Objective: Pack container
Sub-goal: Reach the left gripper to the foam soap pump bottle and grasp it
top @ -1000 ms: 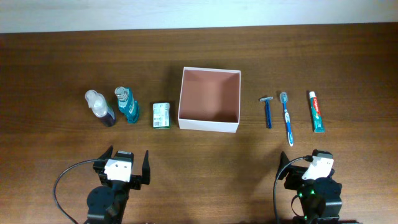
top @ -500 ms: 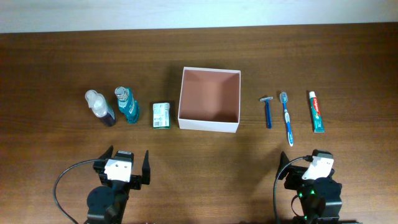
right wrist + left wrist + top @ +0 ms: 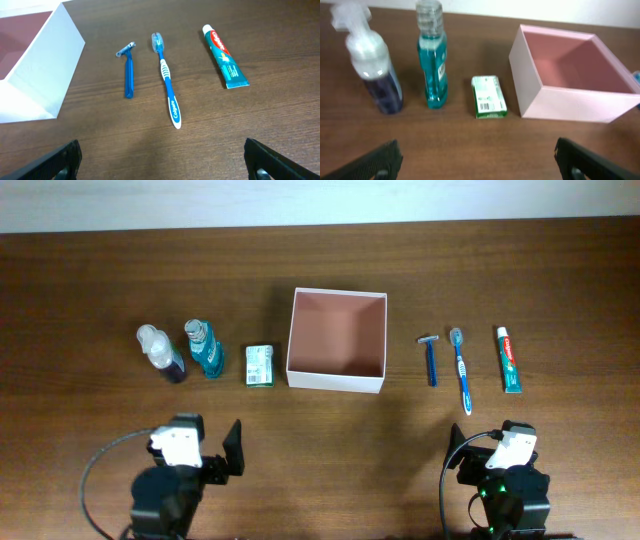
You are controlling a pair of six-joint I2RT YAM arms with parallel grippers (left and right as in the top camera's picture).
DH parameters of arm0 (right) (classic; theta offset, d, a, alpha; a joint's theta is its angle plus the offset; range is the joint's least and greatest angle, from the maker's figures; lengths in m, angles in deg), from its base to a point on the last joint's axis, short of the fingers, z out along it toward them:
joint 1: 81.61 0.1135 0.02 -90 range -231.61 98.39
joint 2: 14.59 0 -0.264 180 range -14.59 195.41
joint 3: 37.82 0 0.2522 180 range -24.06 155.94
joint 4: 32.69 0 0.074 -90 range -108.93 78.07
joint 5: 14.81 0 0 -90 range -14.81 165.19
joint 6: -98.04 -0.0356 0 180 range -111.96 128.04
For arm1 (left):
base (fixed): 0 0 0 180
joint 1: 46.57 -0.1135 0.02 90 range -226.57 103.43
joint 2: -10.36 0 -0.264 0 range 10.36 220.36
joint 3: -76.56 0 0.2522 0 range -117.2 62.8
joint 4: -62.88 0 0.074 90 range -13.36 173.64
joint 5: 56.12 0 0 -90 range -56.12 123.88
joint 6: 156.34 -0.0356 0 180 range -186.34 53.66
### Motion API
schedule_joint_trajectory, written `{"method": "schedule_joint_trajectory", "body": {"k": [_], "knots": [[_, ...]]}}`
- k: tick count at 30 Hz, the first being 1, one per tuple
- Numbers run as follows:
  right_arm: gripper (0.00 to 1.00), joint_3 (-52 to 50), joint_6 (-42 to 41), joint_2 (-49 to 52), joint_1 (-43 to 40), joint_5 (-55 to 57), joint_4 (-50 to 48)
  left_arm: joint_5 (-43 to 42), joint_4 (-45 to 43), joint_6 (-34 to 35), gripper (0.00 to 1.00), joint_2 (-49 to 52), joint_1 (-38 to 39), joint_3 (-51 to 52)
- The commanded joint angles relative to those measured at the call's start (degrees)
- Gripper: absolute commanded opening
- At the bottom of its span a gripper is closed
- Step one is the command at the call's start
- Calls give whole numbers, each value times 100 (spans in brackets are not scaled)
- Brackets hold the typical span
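The container (image 3: 337, 340) is a square white box with a pinkish-brown inside, empty, at the table's middle. It also shows in the left wrist view (image 3: 570, 105) and the right wrist view (image 3: 45, 65). Left of it stand a spray bottle (image 3: 160, 352), a teal bottle (image 3: 204, 348) and a green-white packet (image 3: 260, 365). Right of it lie a blue razor (image 3: 430, 358), a toothbrush (image 3: 461, 368) and a toothpaste tube (image 3: 509, 359). My left gripper (image 3: 480, 167) is open and empty, well short of the bottles. My right gripper (image 3: 162, 165) is open and empty, just short of the toothbrush handle (image 3: 167, 80).
Both arms sit at the table's near edge, the left one (image 3: 198, 445) and the right one (image 3: 498, 448). A pale wall strip runs along the table's far edge (image 3: 320, 225). Bare wood lies between the grippers and the row of objects.
The left arm has swung a little to the left at the near edge. The right arm and all objects have not moved.
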Motion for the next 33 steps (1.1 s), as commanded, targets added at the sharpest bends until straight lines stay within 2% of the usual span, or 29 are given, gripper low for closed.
{"method": "schedule_joint_trajectory", "body": {"k": [1, 4, 8, 11, 14, 16, 18, 23, 27, 33], "knots": [[99, -42, -61, -39, -42, -9, 0, 85, 402, 170, 99, 1049, -2, -1263], [99, -42, -61, -39, -42, -9, 0, 81, 1027, 28, 99, 2107, -2, -2420], [99, -42, -61, -39, -42, -9, 0, 35, 2441, -686, 99, 3797, -2, -4509], [99, -42, -61, -39, -42, -9, 0, -101, 3521, -754, 99, 4760, -2, -6015], [99, -42, -61, -39, -42, -9, 0, -278, 4216, -756, 99, 5547, -2, -7259], [99, -42, -61, -39, -42, -9, 0, 33, 4634, -885, 99, 5871, -2, -7729], [99, -42, -61, -39, -42, -9, 0, 461, 4865, -868, 99, 6100, -72, -7995], [99, -42, -61, -39, -42, -9, 0, 555, 4905, -164, 99, 6450, -828, -8063], [99, -42, -61, -39, -42, -9, 0, 321, 4848, -203, 99, 6835, -1567, -8063], [99, -42, -61, -39, -42, -9, 0, 413, 4830, -424, 99, 7593, -1888, -8063]]}}
